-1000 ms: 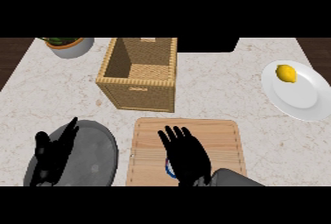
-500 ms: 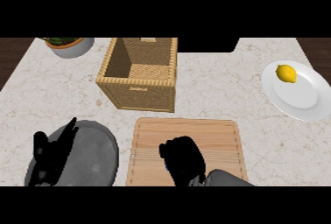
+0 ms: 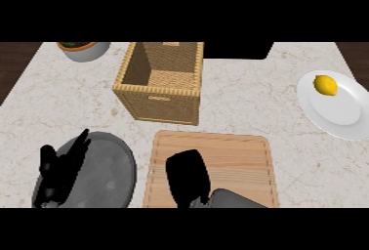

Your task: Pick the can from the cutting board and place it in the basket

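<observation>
Curling over the wooden cutting board (image 3: 216, 161), right hand (image 3: 189, 177) fingers clenched; can hidden, grasp unconfirmed. Left hand (image 3: 61, 171) relaxed, fingers straight, above grey plate (image 3: 112, 180).

Basket (image 3: 162, 83) stands open-topped just beyond the board (image 3: 213, 166); bare table (image 3: 252, 97) between it and the plate (image 3: 342, 112).

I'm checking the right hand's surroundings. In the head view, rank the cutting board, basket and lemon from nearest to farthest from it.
From the right hand:
1. Cutting board, directly beneath it.
2. Basket, beyond the board, toward the counter's back.
3. Lemon, on the plate at far right.
</observation>
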